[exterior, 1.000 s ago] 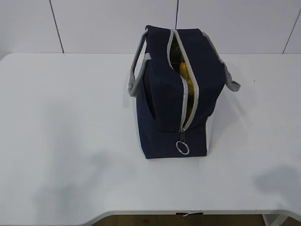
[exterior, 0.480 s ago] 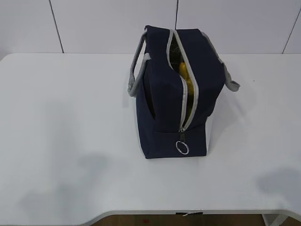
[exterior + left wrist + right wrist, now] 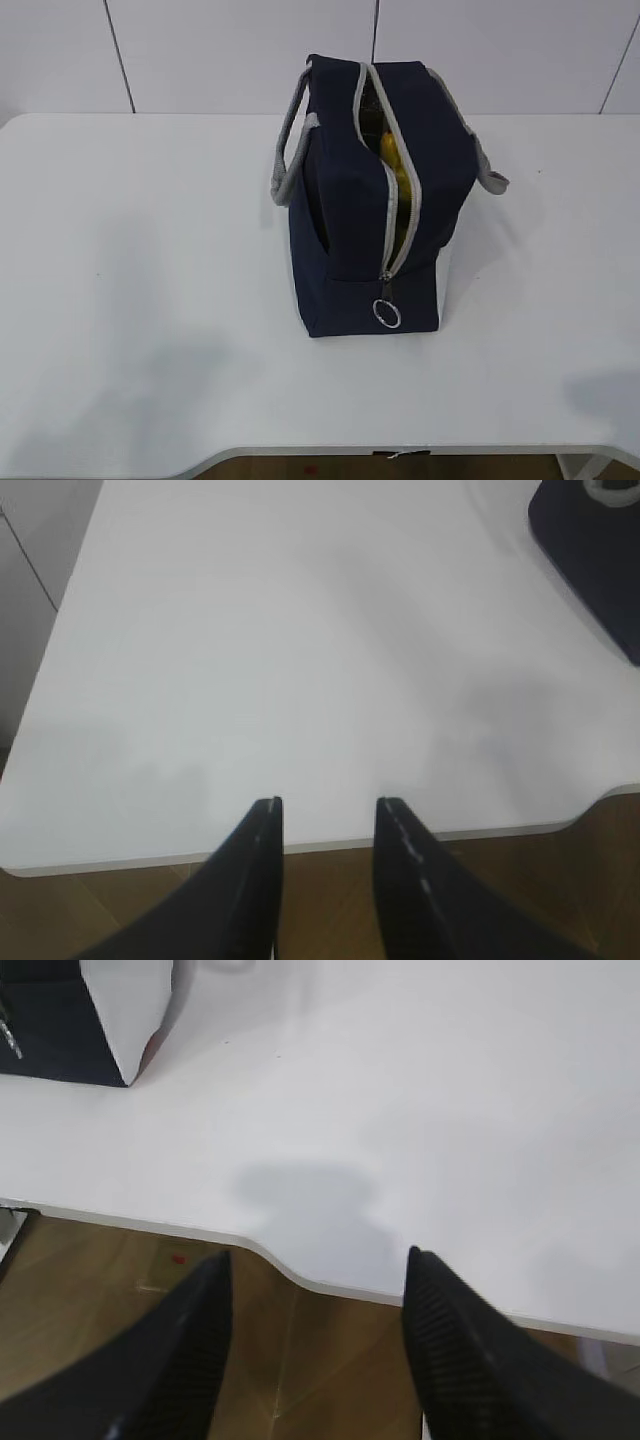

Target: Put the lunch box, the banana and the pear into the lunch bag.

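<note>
The navy lunch bag (image 3: pixel 355 210) stands upright at the table's middle. Its grey zipper is parted along the top, with the ring pull (image 3: pixel 388 314) hanging at the near end. Yellow fruit shows through the slit, which I take to be the banana (image 3: pixel 393 165). The lunch box and the pear are hidden. Neither gripper shows in the exterior view. My left gripper (image 3: pixel 328 805) hangs open and empty over the table's front edge, with a corner of the bag (image 3: pixel 590 550) far up to its right. My right gripper (image 3: pixel 318 1255) is also open and empty at the front edge, the bag (image 3: pixel 60 1030) far up to its left.
The white table (image 3: pixel 150 250) has a curved cut-out in its front edge (image 3: pixel 290 1265), with wooden floor (image 3: pixel 300 1360) below it. Grey strap handles (image 3: pixel 288 160) hang down both sides of the bag. White wall panels stand behind.
The arms' shadows on the table have slid outward toward the front corners. The bag has not moved.
</note>
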Controlling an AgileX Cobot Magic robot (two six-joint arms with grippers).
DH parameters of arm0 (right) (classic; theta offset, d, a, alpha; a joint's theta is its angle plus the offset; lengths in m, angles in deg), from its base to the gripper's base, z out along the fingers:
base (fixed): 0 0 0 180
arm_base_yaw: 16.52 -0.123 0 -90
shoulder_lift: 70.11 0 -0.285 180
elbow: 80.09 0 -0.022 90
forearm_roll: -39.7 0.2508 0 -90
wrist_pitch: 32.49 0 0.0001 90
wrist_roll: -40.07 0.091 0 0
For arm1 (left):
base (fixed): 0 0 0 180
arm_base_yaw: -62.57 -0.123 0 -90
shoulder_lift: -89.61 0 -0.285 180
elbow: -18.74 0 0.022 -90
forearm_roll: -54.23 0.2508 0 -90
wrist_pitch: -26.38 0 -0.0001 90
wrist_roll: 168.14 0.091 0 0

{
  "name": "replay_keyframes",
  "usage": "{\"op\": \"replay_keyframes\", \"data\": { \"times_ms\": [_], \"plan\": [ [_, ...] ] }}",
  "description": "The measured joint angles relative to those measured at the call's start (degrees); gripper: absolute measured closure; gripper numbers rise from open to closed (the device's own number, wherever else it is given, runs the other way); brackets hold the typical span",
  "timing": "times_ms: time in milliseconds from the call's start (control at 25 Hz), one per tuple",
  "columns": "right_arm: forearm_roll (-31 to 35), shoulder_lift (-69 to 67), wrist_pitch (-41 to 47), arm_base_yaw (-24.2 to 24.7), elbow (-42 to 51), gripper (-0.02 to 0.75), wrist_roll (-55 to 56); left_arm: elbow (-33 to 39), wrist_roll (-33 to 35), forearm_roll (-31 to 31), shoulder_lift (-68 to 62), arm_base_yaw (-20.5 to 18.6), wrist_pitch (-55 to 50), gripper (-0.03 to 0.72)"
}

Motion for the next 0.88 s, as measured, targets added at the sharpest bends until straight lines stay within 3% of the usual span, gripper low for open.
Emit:
{"op": "replay_keyframes", "data": {
  "times_ms": [880],
  "plan": [
    [0.0,0.1,0.0,0.2,0.0,0.295,0.0,0.0,0.0,0.0,0.0,-0.1,0.1,0.452]
  ]
}}
